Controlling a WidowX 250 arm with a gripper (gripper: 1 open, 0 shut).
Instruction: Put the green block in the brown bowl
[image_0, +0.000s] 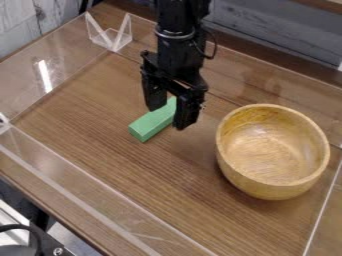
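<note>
The green block (151, 125) lies flat on the wooden table, its far end hidden behind my gripper (171, 110). The gripper points straight down with its black fingers (189, 111) spread, one on each side of the block's far end. The jaws are open and not pressing on the block. Whether the fingertips touch the table I cannot tell. The brown bowl (273, 150) stands upright to the right of the block, a short gap away from the gripper, with nothing inside.
Low clear plastic walls (54, 165) run along the table's left and front sides. A clear plastic stand (110, 33) sits at the back left. The table's front edge (27, 215) is close to the lower left.
</note>
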